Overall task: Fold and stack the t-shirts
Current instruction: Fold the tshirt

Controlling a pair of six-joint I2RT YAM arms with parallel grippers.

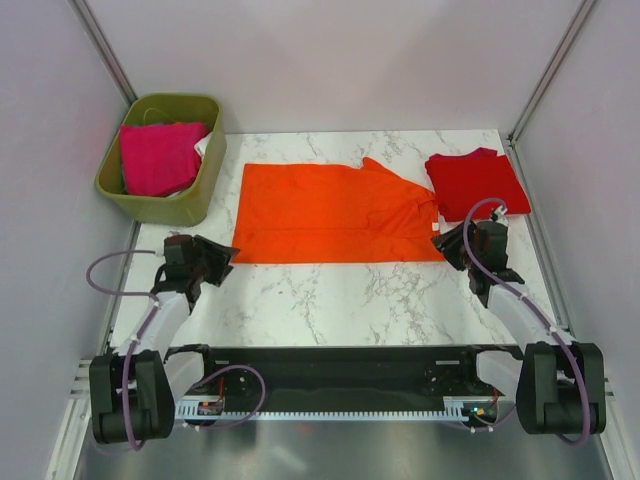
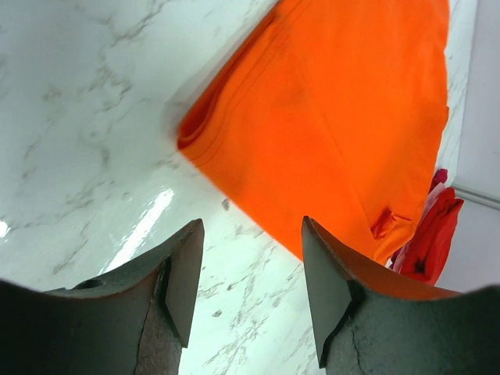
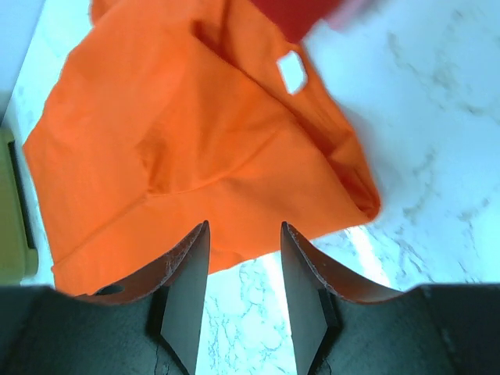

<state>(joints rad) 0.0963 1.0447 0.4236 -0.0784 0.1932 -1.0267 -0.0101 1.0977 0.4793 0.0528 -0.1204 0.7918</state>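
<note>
Across table, orange t-shirt [image 1: 335, 212] lengthwise left-right

Olive-green plastic bin [image 1: 158, 207] at far left, white marble-patterned table [image 1: 330, 295], pale grey walls [image 1: 350, 60]

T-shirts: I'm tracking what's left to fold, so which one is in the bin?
The magenta pink t-shirt, lying in the olive-green bin. The orange t-shirt lies spread on the table, and the red t-shirt sits folded beside it.

Glare is being reflected by the glossy, marbled table [image 2: 78, 156]; matt, softly creased cloth is being shown by the orange shirt [image 2: 336, 117].
</note>
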